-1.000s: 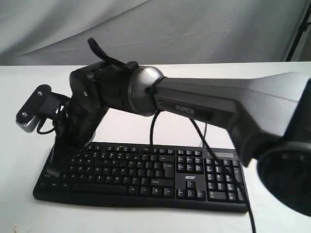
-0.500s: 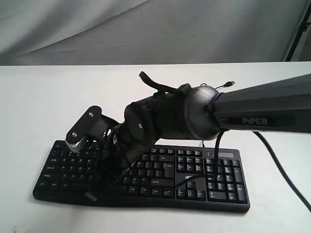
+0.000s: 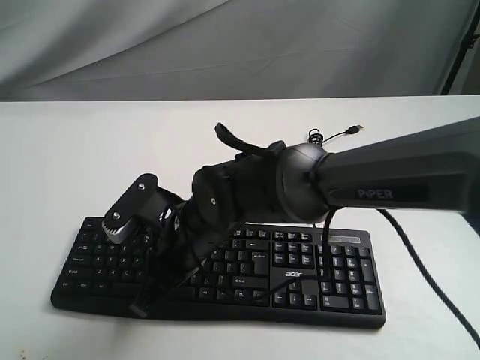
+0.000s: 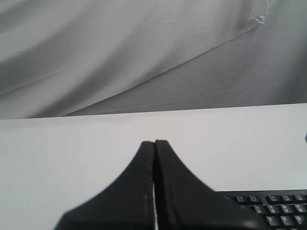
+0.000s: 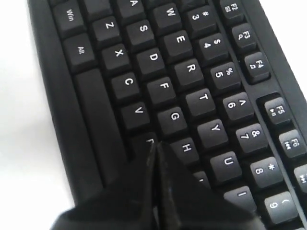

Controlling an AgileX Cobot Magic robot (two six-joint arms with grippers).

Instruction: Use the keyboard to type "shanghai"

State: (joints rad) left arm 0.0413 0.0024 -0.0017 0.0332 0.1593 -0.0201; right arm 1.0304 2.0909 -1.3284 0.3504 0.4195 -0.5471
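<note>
The black keyboard [image 3: 300, 279] with a white acer logo lies on the white table, near its front. My right arm reaches across it from the right. The right gripper [image 3: 141, 306] is shut and points down at the letter keys on the left half. In the right wrist view the keyboard [image 5: 153, 62] fills the frame. There the shut right gripper [image 5: 156, 143] has its tip over the bottom letter row, just beside the H key [image 5: 186, 149]. The left gripper [image 4: 154, 142] is shut and empty over bare table, with a keyboard [image 4: 278, 211] corner beside it.
The keyboard's thin cable ends in a loose USB plug [image 3: 358, 129] on the table behind it. A black arm cable [image 3: 420, 259] hangs over the number pad side. Grey cloth [image 3: 240, 45] backs the table.
The right arm swung from the keyboard's left end toward the middle letter keys and dropped lower. In the last half second it barely shifted.
</note>
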